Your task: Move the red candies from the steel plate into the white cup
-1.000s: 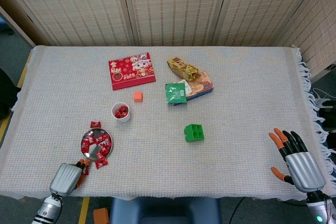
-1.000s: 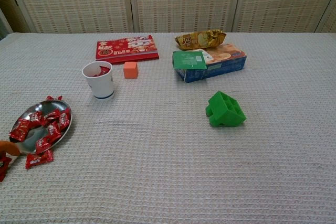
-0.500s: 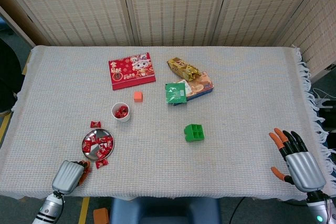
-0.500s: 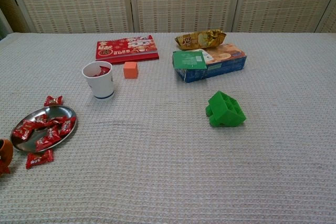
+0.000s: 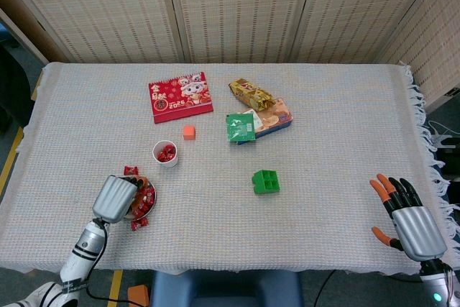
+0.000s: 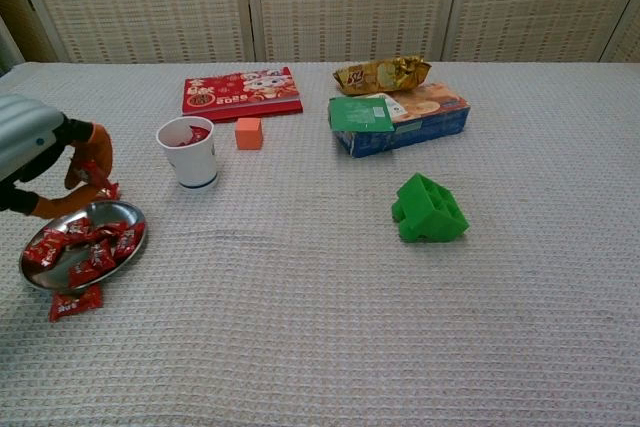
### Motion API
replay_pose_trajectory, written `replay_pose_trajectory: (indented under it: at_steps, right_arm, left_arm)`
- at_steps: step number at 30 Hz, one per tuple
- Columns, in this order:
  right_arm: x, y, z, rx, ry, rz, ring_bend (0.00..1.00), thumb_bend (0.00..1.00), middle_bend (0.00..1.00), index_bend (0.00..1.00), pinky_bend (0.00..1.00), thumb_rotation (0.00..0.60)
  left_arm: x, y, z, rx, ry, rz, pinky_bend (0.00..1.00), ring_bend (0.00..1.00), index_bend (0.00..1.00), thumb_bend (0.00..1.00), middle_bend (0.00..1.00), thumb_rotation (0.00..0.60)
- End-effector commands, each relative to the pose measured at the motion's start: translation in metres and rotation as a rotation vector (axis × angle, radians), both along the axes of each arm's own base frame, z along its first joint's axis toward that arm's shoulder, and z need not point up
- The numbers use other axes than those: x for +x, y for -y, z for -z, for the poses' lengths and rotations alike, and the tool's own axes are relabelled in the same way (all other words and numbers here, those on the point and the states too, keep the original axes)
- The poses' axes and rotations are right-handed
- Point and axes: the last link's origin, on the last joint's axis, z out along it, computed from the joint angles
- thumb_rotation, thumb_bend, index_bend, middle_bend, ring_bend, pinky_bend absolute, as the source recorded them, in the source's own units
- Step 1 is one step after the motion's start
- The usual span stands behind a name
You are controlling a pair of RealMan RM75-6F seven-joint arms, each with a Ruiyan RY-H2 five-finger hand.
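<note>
Since half a second ago my left hand (image 6: 45, 162) has come up from the near table edge and now sits over the steel plate (image 6: 40, 272), fingers reaching forward over its far rim. In the chest view the fingertips (image 6: 92, 157) appear to pinch a red candy (image 6: 98, 179) just above the plate; I read this as a carry in progress, but a stray candy lay on the cloth at about that spot before, so I cannot fully rule out that the wrapper only lies behind the fingers. The head view does not help, since the back of the hand covers most of the plate. The remaining red candies (image 6: 85, 247) lie in a loose heap in the plate, directly below and slightly nearer than my fingertips. One more candy (image 6: 75, 301) lies off the plate on the cloth at its near side. The white cup (image 6: 187, 152) stands upright beyond and to the right of the hand, near but apart, with some red candies already inside. Judgement: several transfers remain. Next step is to finish the short carry up and right to the cup mouth. My right hand (image 5: 410, 221) hovers over the near right table corner, fingers spread, holding nothing.
</note>
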Motion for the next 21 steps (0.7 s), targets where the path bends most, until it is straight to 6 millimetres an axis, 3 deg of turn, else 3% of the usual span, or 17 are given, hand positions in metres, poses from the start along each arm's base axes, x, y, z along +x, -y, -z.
replay_pose_trajectory:
  at_steps: [1,6,11,21]
  right_arm:
    - [-0.001,0.001,-0.001,-0.005,-0.002,0.005,0.00,0.13,0.00,0.00,0.00,0.600]
    - [-0.003,0.003,-0.001,-0.012,-0.006,0.019,0.00,0.13,0.00,0.00,0.00,0.600]
    - [-0.005,0.005,-0.002,-0.020,-0.008,0.032,0.00,0.13,0.00,0.00,0.00,0.600]
    - [-0.006,0.007,-0.004,-0.026,-0.009,0.041,0.00,0.13,0.00,0.00,0.00,0.600]
  left_arm:
    - [0.030,-0.038,0.001,0.016,-0.011,0.019,1.00,0.78,0.52,0.40,0.63,0.600]
    - [0.051,-0.074,0.014,0.011,-0.035,0.016,1.00,0.78,0.52,0.40,0.63,0.600]
    - [0.056,-0.099,0.027,0.019,-0.074,-0.013,1.00,0.78,0.52,0.40,0.62,0.600]
    - [0.046,-0.113,0.031,0.038,-0.125,-0.042,1.00,0.78,0.45,0.41,0.57,0.600]
